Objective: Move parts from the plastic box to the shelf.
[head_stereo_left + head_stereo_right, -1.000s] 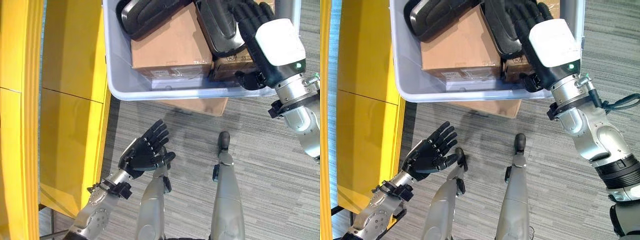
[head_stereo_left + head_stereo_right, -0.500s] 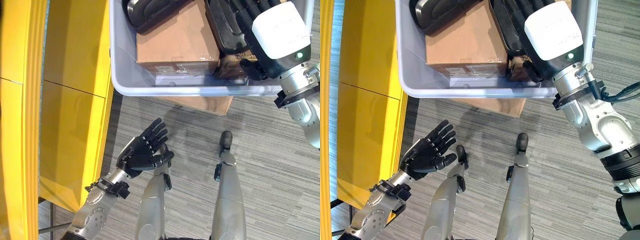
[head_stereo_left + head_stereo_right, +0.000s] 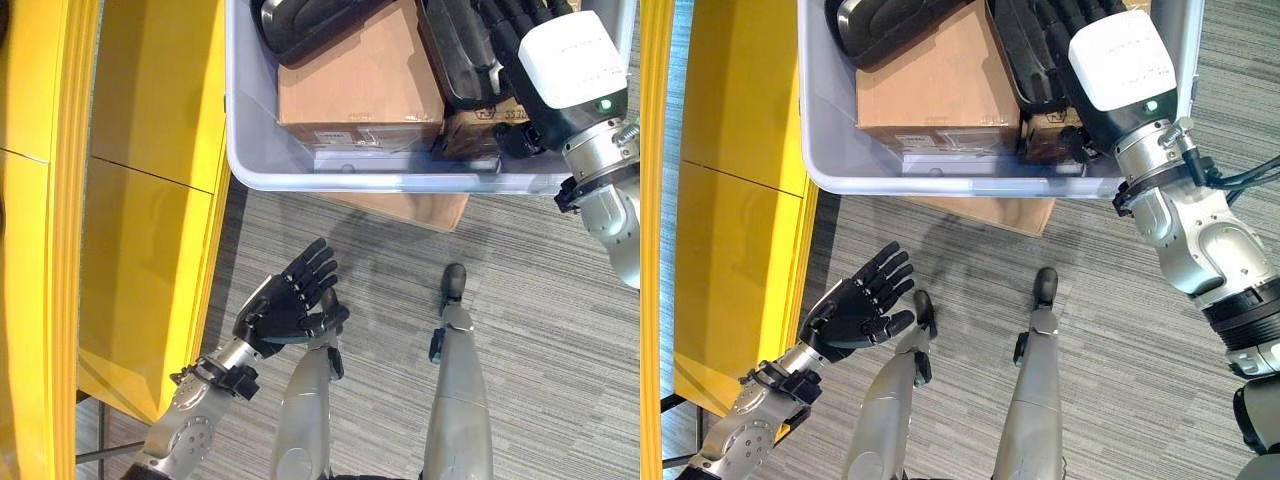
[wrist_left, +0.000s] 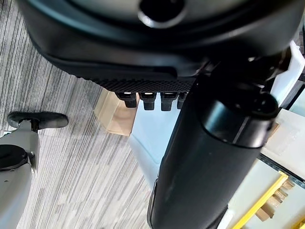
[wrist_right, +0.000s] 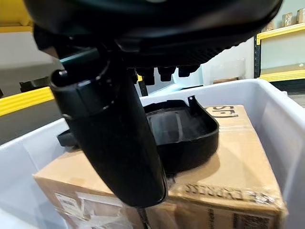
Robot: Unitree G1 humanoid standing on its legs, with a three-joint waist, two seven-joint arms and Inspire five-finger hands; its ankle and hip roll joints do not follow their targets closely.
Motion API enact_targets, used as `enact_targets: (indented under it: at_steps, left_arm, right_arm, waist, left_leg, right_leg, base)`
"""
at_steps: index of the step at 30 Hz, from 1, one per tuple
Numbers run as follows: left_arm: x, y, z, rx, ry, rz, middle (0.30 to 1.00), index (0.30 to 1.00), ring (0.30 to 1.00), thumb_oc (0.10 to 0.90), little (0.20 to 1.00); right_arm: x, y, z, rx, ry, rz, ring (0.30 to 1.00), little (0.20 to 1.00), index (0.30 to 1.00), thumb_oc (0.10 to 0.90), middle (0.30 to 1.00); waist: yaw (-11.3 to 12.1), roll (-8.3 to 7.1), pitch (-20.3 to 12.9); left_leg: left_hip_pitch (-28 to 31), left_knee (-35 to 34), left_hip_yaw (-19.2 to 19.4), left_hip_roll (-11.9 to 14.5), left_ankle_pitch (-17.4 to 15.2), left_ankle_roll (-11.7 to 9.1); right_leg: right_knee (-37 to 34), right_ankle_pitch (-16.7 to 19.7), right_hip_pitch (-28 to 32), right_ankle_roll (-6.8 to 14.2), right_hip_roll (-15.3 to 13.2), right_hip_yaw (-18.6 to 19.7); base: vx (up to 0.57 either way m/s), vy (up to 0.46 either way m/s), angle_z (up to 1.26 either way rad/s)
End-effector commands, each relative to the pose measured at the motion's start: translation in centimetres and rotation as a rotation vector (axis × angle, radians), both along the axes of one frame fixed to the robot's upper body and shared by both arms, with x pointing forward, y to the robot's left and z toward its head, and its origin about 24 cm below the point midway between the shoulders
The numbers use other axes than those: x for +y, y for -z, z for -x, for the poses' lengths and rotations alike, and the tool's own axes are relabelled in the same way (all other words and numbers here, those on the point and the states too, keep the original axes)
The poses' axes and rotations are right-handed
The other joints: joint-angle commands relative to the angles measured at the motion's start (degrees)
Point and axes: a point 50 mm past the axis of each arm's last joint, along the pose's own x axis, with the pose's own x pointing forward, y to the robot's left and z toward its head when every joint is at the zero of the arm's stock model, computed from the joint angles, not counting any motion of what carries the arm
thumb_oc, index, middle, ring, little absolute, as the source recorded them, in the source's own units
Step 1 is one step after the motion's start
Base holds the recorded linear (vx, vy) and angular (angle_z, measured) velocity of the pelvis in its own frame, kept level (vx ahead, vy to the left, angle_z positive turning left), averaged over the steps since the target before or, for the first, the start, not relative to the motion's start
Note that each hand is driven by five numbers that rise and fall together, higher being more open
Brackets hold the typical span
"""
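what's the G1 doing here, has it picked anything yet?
Not yet. The right hand is reaching into the plastic box, fingers straight above a black part that lies on a cardboard box; nothing is gripped. The left hand hovers open and empty over the floor, beside the yellow shelf. A second black part lies in the box too.

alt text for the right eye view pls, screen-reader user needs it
The robot's right hand reaches into a grey plastic box holding a cardboard carton and black molded parts. Its left hand hovers open over striped carpet beside a yellow shelf.
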Motion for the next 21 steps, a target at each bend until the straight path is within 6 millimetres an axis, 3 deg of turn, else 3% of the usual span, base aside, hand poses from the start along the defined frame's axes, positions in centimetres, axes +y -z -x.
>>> enact_targets:
  at_steps: [1,21]
  left_arm:
    - [0.3,-0.95,1.62,-0.063,0.057,-0.025,1.0,1.0,1.0,0.9,1.0]
    - [0.44,-0.55,1.71,-0.058,0.069,-0.019,1.0,1.0,1.0,0.9,1.0]
  right_arm:
    - [1.46,-6.33,1.81,-0.21,-0.062,0.024,1.0,1.0,1.0,0.9,1.0]
    - [1.94,-6.93,1.01,-0.208,-0.028,0.114,1.0,1.0,1.0,0.9,1.0]
  waist:
    - [0.1,1.85,0.0]
    - [0.8,3.03,0.0]
  left_leg:
    - [-3.2,7.0,-2.4,-0.5,-8.2,1.7]
    - [-6.1,7.1,-2.5,-0.3,-7.6,1.3]
  right_leg:
    - [2.9,-12.2,2.0,-3.5,3.3,-3.6]
    - [4.8,-12.9,-1.7,-4.1,3.5,-3.2]
  base:
    - [0.0,0.0,0.0]
    - [0.0,-0.002,0.01]
